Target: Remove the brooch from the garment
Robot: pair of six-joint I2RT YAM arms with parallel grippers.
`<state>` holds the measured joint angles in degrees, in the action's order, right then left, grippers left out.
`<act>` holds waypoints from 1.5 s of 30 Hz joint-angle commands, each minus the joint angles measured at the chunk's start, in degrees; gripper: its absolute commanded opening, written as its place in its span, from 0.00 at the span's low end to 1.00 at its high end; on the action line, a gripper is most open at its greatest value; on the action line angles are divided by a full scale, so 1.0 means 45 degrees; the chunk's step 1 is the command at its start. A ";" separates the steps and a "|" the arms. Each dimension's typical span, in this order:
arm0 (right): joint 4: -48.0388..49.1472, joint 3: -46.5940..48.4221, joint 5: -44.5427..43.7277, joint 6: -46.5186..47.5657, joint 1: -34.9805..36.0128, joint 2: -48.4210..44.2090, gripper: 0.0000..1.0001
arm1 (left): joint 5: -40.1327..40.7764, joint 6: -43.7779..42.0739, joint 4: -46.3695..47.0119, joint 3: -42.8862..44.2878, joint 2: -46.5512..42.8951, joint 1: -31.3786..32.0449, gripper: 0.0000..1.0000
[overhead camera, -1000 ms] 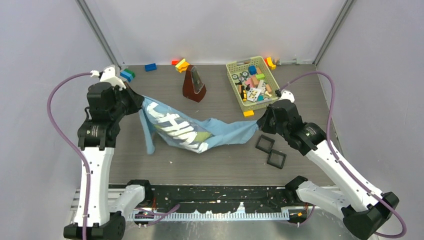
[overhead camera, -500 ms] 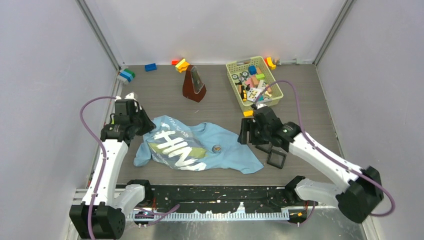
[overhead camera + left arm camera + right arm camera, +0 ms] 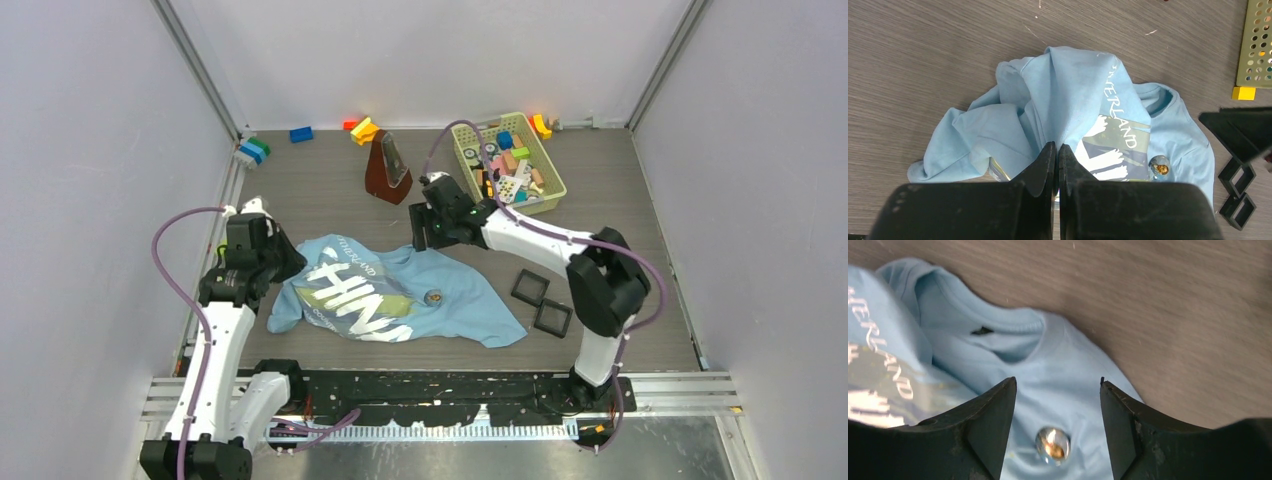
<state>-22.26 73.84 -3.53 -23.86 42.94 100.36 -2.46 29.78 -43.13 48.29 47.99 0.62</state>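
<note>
Barely begun: brooch (image 3: pixel 1053 444) unremoved on the garment (image 3: pixel 400 295), lower centre of the right wrist frame, on the worktop (image 3: pixel 330 170), framed by the spread right tool (image 3: pixel 1057 382), left tool (image 3: pixel 1058 147) pinching a fold, grasping and pulling left to do.

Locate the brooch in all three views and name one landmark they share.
Top external: the brooch sits on the T-shirt, just right of the white print.
Left wrist: lower right of the picture, by the print's right edge.
Right wrist: bottom centre, seen between the open jaws.
Shared landmark: the white print, which lies left of the brooch in every view.
</note>
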 commanded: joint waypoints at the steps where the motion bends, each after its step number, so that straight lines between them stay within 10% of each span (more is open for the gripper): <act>1: 0.0819 0.1661 0.0301 0.0237 0.0096 0.1572 0.67 | 0.0273 0.0118 0.0289 0.0049 -0.0248 -0.0080 0.00; 10: 0.0289 0.2881 -0.0489 0.0030 0.0389 0.3866 0.61 | 0.0449 -0.0056 0.0335 0.0102 -0.0458 -0.0080 0.00; 17: -0.0063 0.2687 -0.0924 -0.0260 -0.0047 0.3434 0.02 | 0.0882 0.0403 0.0387 0.0435 0.0186 -0.0080 0.00; 32: -0.1376 -0.0546 -0.1047 -0.0233 -0.3935 -0.4639 0.00 | 0.0101 -0.0174 0.0279 0.3596 0.2753 -0.0080 0.00; 45: -0.2259 -0.1329 0.5230 -0.0879 -0.3335 -1.0345 0.01 | 0.4550 -0.1119 -0.2342 0.7864 -0.1144 -0.0080 0.00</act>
<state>-31.46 68.49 8.84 -26.41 26.33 58.94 8.32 27.88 -49.91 74.35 45.21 0.64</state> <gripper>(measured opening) 0.053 0.020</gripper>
